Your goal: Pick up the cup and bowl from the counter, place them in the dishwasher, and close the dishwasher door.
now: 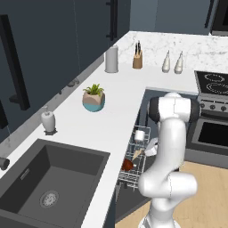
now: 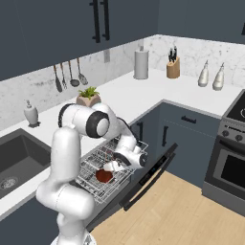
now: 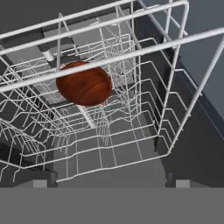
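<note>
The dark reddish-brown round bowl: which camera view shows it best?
The hand view: the dark reddish-brown round bowl is large and close there, lying in the white wire rack. The left base view and right base view show it small.

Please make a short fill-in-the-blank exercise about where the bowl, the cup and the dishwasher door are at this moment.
1. The reddish-brown bowl lies in the white wire ____ of the dishwasher.
2. The dishwasher door is ____, folded down over the wooden floor.
3. The white cup stands in the same rack, farther from the ____ than the bowl.
4. The gripper is above the bowl, its fingers ____ of it.

Missing words: rack; open; sink; clear
</note>
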